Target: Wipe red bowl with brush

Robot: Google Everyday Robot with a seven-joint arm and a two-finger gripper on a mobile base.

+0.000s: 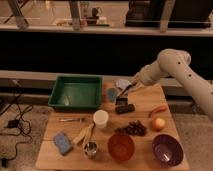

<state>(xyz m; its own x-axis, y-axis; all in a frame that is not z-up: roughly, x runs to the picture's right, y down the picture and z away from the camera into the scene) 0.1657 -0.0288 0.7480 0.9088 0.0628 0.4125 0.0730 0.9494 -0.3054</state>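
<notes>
camera view shows the pincer (125, 93) over the surface's (145, 98) far middle, seemingly closed on the brush (121, 100), so carrying is in hand; next it must travel down to the red bowl (121, 146) at the near edge.

Gripper (125, 92) hovering far-centre above brush (121, 100); grapes (131, 128), black block (125, 108) and white cup (101, 118) lying between it and near red bowl (121, 146).

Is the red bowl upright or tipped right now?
Upright: the red bowl sits flat on the table with its round rim facing up. The hand is over the brush, well behind it.
</notes>
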